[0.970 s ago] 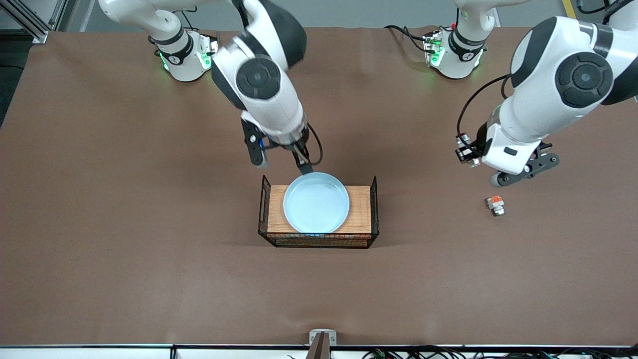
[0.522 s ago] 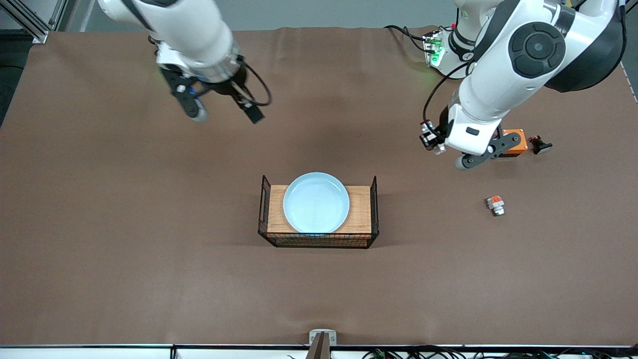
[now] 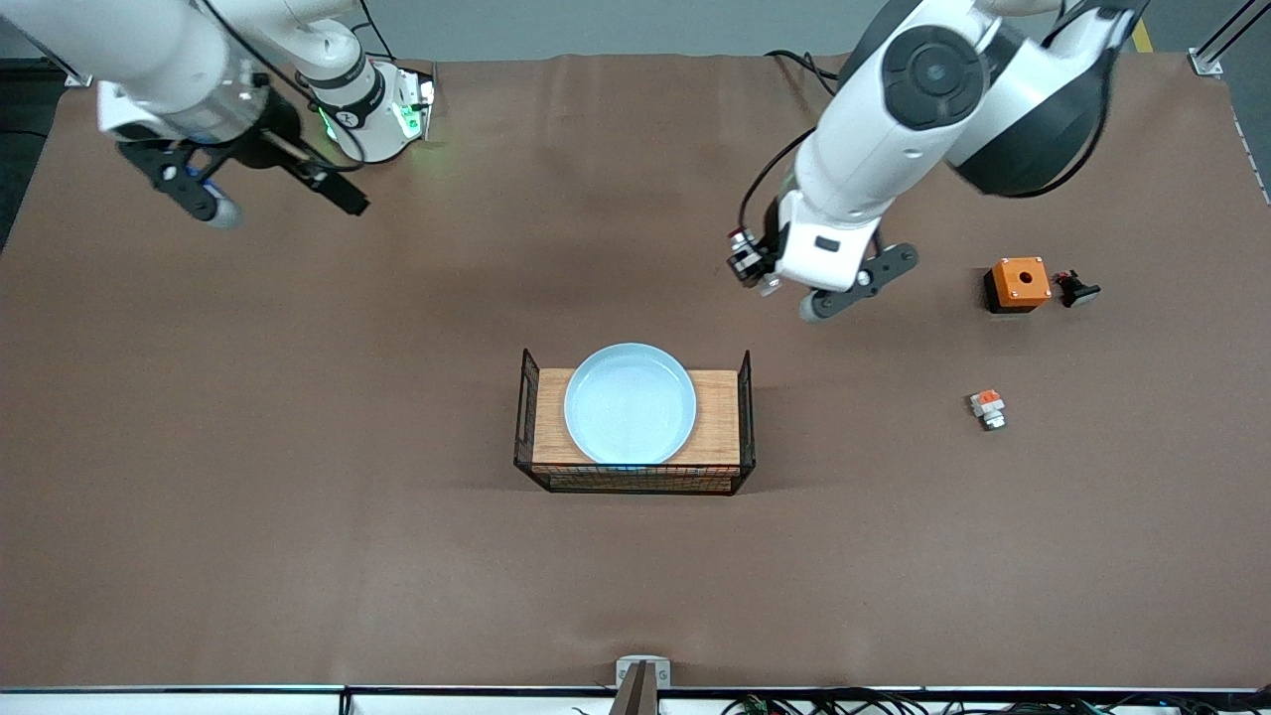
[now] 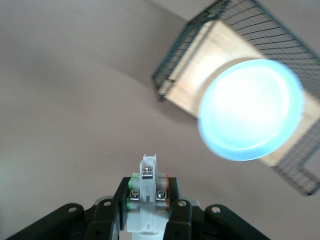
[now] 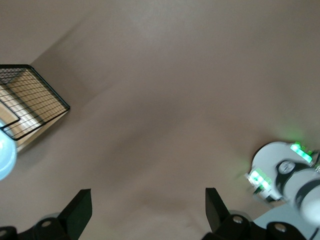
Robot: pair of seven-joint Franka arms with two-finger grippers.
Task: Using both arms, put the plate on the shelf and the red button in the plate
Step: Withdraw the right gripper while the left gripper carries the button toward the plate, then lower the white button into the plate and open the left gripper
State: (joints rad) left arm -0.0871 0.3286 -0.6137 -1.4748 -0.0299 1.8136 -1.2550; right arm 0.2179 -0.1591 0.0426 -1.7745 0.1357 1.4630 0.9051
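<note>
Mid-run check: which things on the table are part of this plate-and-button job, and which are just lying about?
Job:
- plate, on the wire-sided rack
- red button, held in the left gripper over bare table
- right gripper, jaws open, near its base

Lying about:
- orange box
- small black part beside it
- orange-topped white part

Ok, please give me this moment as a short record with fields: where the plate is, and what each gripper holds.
plate: lying on the wooden board of the wire rack
left gripper: in the air over bare table, shut on the red button
right gripper: open, holding nothing, over the table near the right arm's base
loose parts: orange box, small white part, toward the left arm's end
</note>
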